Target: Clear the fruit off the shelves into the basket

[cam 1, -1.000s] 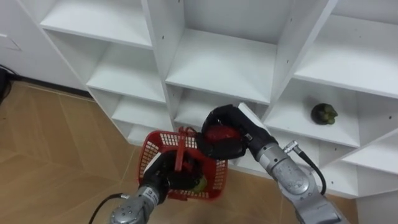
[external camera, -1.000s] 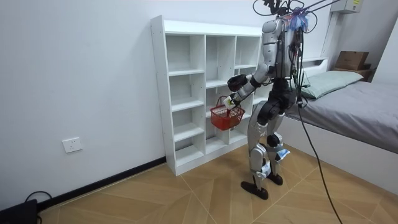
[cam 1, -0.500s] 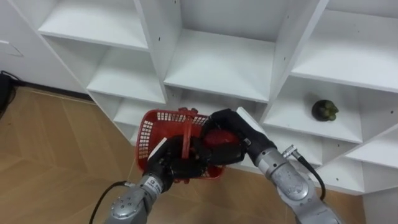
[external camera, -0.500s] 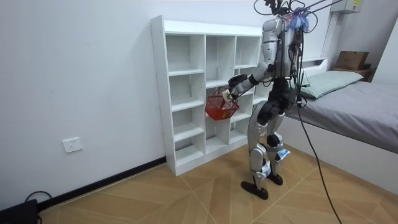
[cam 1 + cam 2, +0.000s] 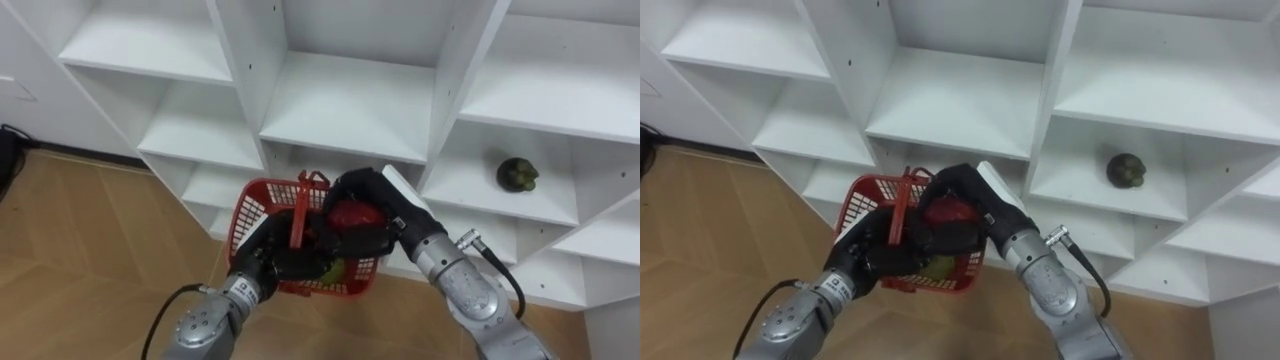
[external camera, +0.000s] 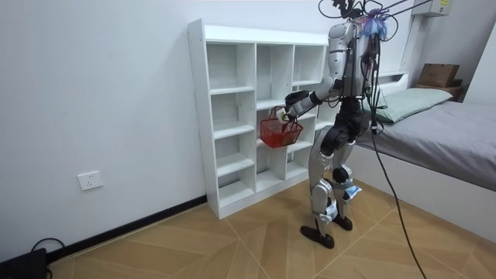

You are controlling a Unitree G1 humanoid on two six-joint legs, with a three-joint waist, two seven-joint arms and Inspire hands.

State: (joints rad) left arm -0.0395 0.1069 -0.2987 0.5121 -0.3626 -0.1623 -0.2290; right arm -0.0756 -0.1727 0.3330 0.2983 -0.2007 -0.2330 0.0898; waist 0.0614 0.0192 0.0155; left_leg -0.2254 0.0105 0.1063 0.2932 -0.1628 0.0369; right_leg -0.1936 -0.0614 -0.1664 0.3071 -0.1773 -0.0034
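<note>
The right hand (image 5: 378, 198) is clamped on a red round fruit (image 5: 347, 217), its dark fingers wrapped over the top and sides. It holds the fruit over the open mouth of a red plastic mesh basket (image 5: 252, 208), close to the basket's right rim. That placement suggests the fruit is about to be let go into the basket and is not yet resting there. The left hand (image 5: 268, 262) is closed on the basket's upright red handle. It carries the basket raised in front of the body and tipped a little toward the right hand, probably so that arm need only lower and release. A yellow-green fruit (image 5: 331, 272) already lies low in the basket near the front rim, so part of the collecting looks done. Behind both hands stands the white open shelving unit (image 5: 340, 105) that serves as the closet, with the basket held just before the front edge of its middle column. In the right column a dark green fruit (image 5: 518, 174) sits alone toward the middle of its board, back from the front edge and well apart from the hands. It is likely the next one to fetch. The other compartments in the eye views look bare, and a wooden floor (image 5: 90, 240) lies below.
</note>
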